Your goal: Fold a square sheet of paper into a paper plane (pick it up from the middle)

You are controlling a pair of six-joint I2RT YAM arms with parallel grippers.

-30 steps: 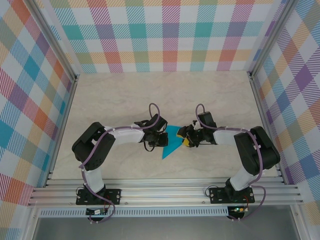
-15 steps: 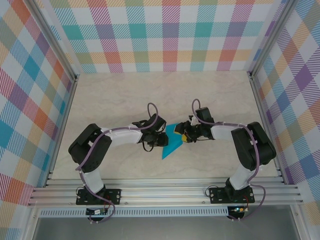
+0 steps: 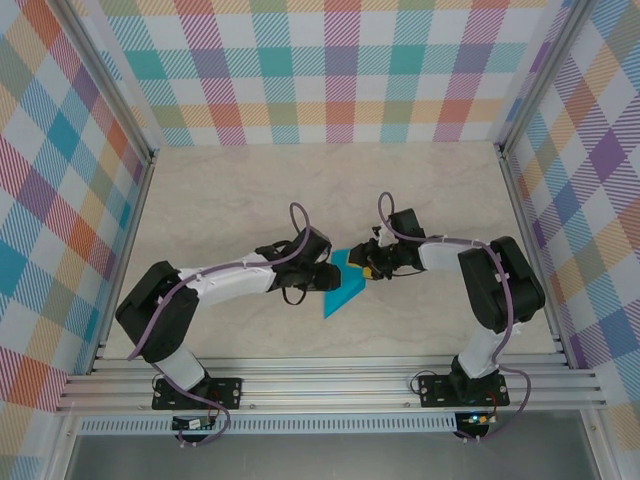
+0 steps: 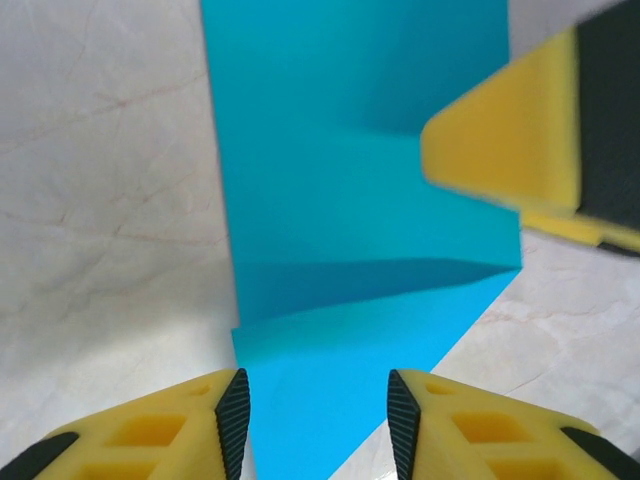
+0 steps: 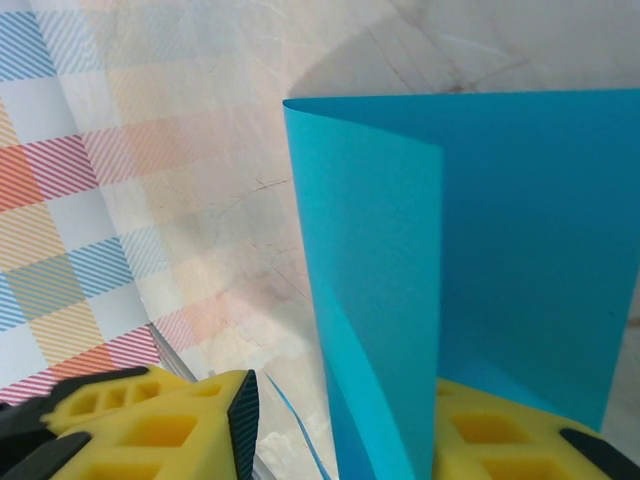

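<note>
Left gripper was seen with its jaws parted and nothing clamped; the sheet of paper lay flat on the table beneath and between the yellow fingers. Right gripper was likewise seen with its jaws apart. A raised flap of the teal sheet stood between them, close against one finger and well clear of the other. From above, the partly folded sheet was seen at the middle of the table, between the two grippers, its pointed end directed near and left. Straight creases were seen across it.
</note>
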